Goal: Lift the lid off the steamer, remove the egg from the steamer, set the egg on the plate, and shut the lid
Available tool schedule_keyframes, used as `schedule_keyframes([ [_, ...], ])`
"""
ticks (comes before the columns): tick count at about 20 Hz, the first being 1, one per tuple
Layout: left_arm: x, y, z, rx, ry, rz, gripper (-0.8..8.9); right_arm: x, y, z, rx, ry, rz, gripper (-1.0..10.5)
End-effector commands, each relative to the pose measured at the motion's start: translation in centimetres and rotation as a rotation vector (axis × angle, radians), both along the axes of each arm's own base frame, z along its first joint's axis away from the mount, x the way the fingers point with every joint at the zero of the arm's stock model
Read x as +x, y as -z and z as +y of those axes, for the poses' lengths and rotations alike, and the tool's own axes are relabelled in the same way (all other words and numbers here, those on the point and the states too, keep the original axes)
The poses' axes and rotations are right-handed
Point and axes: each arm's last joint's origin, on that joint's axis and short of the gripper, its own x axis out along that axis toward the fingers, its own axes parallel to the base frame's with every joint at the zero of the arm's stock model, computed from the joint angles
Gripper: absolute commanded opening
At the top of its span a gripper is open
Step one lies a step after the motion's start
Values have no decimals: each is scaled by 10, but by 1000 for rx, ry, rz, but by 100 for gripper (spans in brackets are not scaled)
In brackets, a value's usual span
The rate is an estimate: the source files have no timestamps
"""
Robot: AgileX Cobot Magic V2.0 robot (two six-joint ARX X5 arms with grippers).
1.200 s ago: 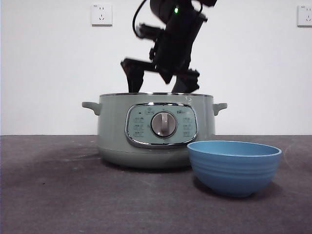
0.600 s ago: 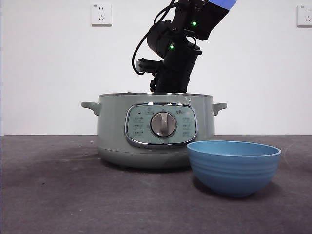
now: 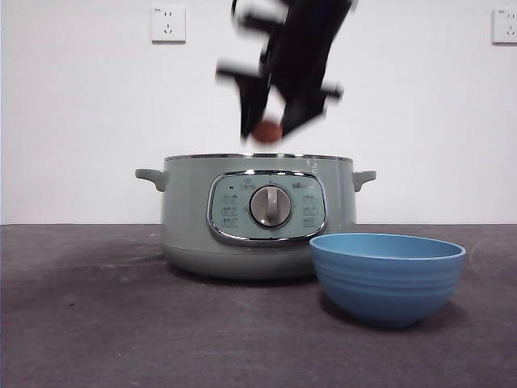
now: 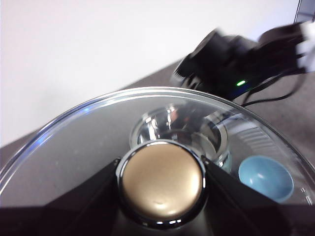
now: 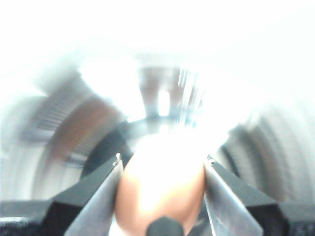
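1. Right gripper: both jaws pressed against the sides of the egg. Front view shows it motion-blurred, up above the open steamer, with the egg a reddish-brown spot between the jaw tips, clear of the rim.
2. Right wrist view is blown out and smeared. Only the two jaws, the pale orange egg and a dark round shape behind it read; everything else there is unreadable.
3. Left gripper: jaws clamped on the lid's knob, one on each side. The knob looks tan-gold under this light. Jaw bases are cut off by the frame edge.
4. Lid is held off the pot, glass dome with chrome rim. Its near edge runs out of frame.
5. Through the glass: the open steamer with its shiny metal inside, and the light-blue bowl seen small.
6. Left wrist view also catches the other arm, blurred, with a green LED lit, beyond the lid's rim.
7. Front view: steamer sits on the dark table, no lid on it, dial facing the camera. Inside is hidden by its wall.
8. Blue bowl stands in front of the steamer, overlapping its lower corner on the side of the control panel. Whether they touch I can't tell. Bowl's interior is only partly visible from this low angle.
9. Two wall sockets are on the white wall, one cropped at the frame edge.
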Motion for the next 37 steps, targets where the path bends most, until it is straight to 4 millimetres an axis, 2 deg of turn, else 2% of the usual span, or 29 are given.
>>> schedule_keyframes([
  [1,-4,-10,3,-42,-2,-72,-8,-23,-31,-15,-8,-9,-6,-17],
  [3,-4,-10,3,-44,-2,-71,-8,-57,-65,-38,-26,-17,2,-17],
  [5,-4,-10,2,-44,-2,-71,-8,-85,-89,-58,-35,-27,-7,-17],
  [7,-3,-10,2,-44,-2,-71,-8,-105,-100,-72,-37,-28,-5,-17],
  [9,0,-10,0,-44,-2,-71,-8,-124,-99,-85,-34,-29,-6,-17],
  [11,2,-10,-1,-42,1,-66,-8,-140,-84,-96,-34,-22,5,-17],
  [14,4,-10,-2,-41,2,-64,-8,-153,-43,-105,-39,-4,52,-17],
  [20,4,-9,-2,-39,3,-59,-8,-145,47,-97,4,-7,176,-17],
  [24,4,-9,-2,-37,3,-55,-8,-139,90,-92,-35,-3,227,-17],
  [27,4,-8,-2,-34,3,-51,-8,-129,115,-86,-71,0,279,-17],
  [33,4,-7,-2,-26,2,-37,-8,-116,151,-76,-117,0,356,-17],
  [37,4,-7,-2,-27,2,-38,-8,-115,159,-75,-140,-8,377,-16],
])
